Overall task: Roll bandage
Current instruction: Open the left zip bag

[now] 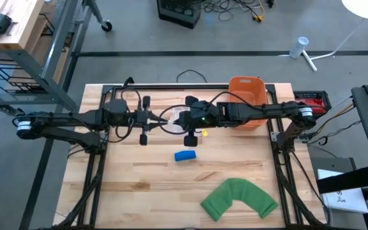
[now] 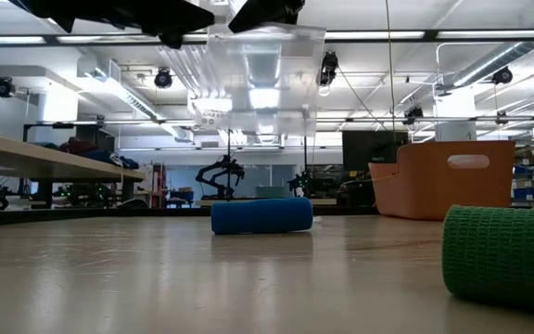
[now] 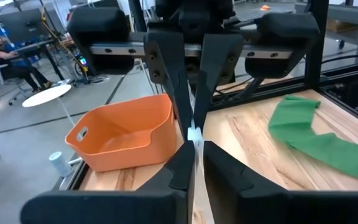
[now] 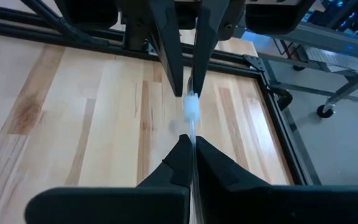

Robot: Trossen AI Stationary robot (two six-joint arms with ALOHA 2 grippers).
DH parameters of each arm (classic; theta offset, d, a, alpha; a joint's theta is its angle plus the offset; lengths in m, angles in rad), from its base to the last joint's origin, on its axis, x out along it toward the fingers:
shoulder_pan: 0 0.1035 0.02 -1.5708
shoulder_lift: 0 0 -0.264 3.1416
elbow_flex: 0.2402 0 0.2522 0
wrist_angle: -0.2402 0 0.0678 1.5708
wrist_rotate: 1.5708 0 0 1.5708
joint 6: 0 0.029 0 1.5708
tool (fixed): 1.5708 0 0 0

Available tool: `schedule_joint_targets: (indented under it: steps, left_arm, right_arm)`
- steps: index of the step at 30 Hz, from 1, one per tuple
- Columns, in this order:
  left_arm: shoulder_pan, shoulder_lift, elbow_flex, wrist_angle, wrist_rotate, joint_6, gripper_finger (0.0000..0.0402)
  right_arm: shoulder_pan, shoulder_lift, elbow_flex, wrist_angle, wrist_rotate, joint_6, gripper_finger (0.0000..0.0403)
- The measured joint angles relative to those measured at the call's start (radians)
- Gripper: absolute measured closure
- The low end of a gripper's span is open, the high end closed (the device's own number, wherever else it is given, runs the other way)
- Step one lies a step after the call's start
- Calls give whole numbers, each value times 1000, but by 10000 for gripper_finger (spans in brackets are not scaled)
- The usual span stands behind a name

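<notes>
I see both grippers meeting at frame centre: left gripper (image 1: 147, 119) and right gripper (image 1: 187, 120) each clamped on the wide clear plastic bag hanging below them. Rolled blue bandage (image 1: 184, 155) lies just below on the wooden table (image 1: 139, 185).

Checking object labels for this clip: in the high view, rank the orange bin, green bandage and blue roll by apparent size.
1. Green bandage and orange bin look similar; the right arm hides part of the bin, so no ranking between them.
2. Blue roll, clearly the smallest.
</notes>
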Motion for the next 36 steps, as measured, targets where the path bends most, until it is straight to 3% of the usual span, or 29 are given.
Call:
schedule_joint_targets:
  steps: [6, 22, 36]
  left_arm:
    - [0, 10, 0, 12, 0, 0, 369]
    - [0, 49, 0, 56, -4, 21, 398]
    - [0, 2, 0, 11, -19, 11, 328]
  right_arm:
    - [0, 0, 0, -1, 0, 0, 400]
    - [1, 0, 0, -4, 0, 0, 400]
    - [1, -1, 0, -23, 0, 8, 400]
